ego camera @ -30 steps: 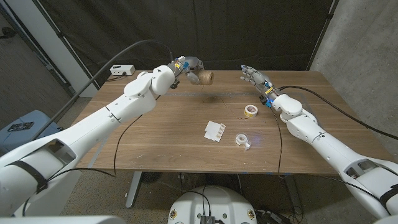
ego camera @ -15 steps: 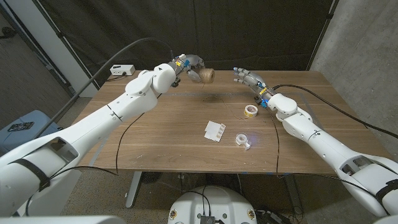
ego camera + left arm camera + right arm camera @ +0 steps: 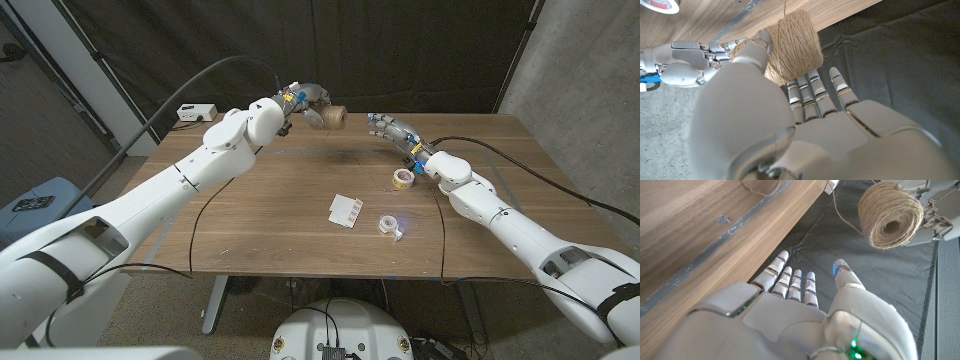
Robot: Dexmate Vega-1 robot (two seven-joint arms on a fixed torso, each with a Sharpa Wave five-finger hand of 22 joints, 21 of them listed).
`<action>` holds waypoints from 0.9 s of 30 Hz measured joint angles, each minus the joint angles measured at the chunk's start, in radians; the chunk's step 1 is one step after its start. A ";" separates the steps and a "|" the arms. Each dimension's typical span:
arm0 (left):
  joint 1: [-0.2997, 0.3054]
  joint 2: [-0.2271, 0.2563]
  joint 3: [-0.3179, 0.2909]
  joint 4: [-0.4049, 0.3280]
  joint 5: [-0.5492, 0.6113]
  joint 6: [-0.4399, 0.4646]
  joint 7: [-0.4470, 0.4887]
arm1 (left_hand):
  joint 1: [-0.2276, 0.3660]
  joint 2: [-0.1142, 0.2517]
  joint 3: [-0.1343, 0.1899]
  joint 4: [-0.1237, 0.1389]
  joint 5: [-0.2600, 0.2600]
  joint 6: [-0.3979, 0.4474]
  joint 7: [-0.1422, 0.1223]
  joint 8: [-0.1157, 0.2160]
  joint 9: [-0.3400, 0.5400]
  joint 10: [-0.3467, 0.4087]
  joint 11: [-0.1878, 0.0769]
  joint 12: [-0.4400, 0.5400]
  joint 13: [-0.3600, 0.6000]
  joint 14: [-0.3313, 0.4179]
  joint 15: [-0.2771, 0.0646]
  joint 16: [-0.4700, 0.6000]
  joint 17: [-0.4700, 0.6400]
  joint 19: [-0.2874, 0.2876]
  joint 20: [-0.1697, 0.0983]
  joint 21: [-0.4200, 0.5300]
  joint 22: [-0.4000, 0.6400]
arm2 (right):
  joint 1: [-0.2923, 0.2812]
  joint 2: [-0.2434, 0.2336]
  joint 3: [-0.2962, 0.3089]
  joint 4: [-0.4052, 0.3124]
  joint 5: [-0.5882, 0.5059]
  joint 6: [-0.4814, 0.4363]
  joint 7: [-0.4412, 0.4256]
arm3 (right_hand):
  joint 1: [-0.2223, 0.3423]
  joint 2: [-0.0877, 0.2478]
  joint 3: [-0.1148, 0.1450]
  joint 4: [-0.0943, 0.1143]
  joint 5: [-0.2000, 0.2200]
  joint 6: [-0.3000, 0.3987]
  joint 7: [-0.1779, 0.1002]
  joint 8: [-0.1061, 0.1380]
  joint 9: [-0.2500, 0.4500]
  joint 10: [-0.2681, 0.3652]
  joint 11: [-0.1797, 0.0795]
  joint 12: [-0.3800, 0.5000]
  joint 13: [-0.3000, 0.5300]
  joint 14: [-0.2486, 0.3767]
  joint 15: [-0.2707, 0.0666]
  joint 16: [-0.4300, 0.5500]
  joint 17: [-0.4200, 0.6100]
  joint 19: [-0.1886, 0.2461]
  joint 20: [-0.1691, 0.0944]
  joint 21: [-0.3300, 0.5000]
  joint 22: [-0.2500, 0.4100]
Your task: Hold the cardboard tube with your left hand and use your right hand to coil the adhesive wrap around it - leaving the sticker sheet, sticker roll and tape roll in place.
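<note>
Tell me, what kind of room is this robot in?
Probably a robot test lab. A wooden table stands before black curtains and a bare concrete wall, with cables trailing across the table. The left hand holds up a twine-wrapped tube.

No readable text anywhere
Red marks on the tape roll (image 3: 659,5) rim, seen from the left wrist, are too cropped and blurred to make out

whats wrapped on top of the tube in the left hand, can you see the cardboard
Brown twine covers the tube held by the left hand, with a strand hanging from it. Only the hollow end opening shows in the right wrist view; the cardboard itself is hidden under the windings.
</note>
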 measured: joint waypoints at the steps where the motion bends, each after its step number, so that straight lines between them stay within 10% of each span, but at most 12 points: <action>1: -0.003 -0.002 0.000 0.001 -0.001 0.001 -0.001 | 0.000 0.000 0.000 0.000 0.000 0.000 0.000 0.000 0.000 0.000 0.000 0.000 0.000 0.000 0.000 0.000 0.000 0.000 0.000 0.000 0.000 | 0.003 0.003 -0.002 0.006 -0.001 0.000 0.004 | 0.000 0.000 0.000 0.000 0.000 0.000 0.000 0.000 0.000 0.000 0.000 0.000 0.000 0.000 0.000 0.000 0.000 0.000 0.000 0.000 0.000; 27: -0.047 -0.041 0.016 0.021 -0.034 0.031 -0.003 | 0.000 0.000 0.000 0.000 0.000 0.000 0.000 0.000 0.000 0.002 0.002 -0.001 0.000 -0.005 0.005 -0.003 0.006 -0.005 0.005 0.000 0.000 | 0.077 0.076 -0.044 0.172 -0.008 0.054 0.081 | 0.057 0.004 0.017 0.000 0.008 0.027 -0.009 0.000 0.005 0.023 -0.012 0.000 0.000 0.018 -0.001 0.000 0.003 0.025 0.000 0.000 0.000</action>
